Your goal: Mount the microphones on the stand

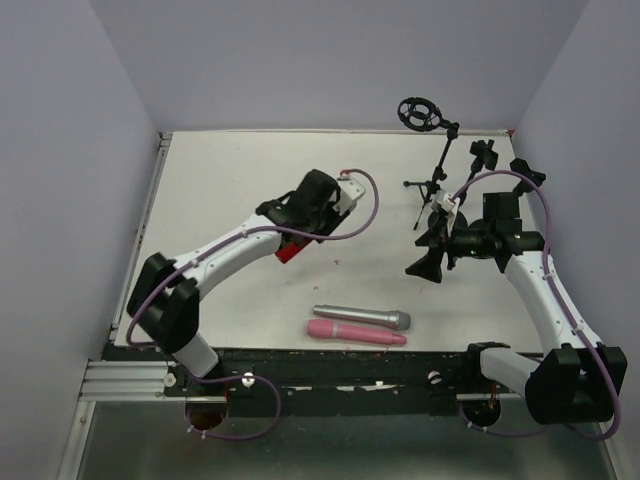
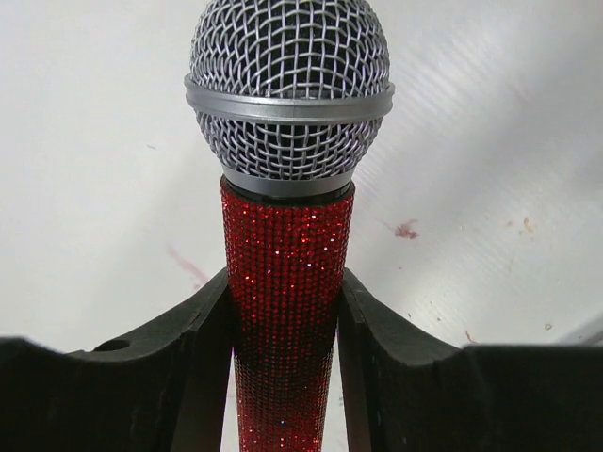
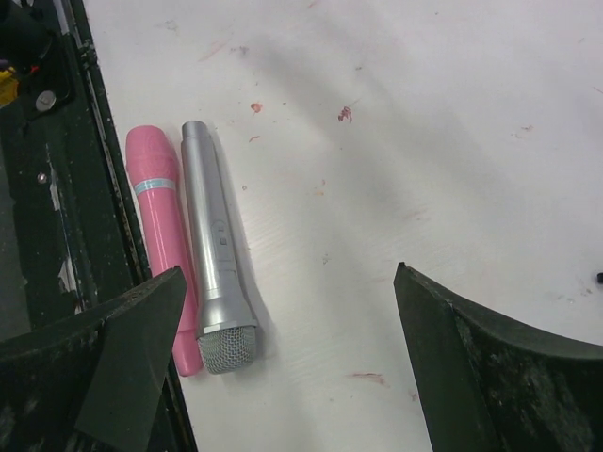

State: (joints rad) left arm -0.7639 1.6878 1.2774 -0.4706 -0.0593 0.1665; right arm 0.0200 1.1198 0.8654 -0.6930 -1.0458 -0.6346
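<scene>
The red microphone (image 2: 287, 235) was found clamped by its handle in the half-closed left pincer (image 2: 285, 320), long axis running across its fingers, with the stand (image 1: 437, 175) well off to that pincer's right, nearer the wide-open, empty right pincer (image 1: 428, 250).

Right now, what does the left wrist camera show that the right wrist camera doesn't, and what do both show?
Left wrist only: the glittery red microphone with a silver mesh head, gripped by the left hand. Right wrist only: the all-pink microphone and the silver-grey microphone lying side by side, with the right hand open and empty. Both: the white, red-flecked tabletop.
</scene>
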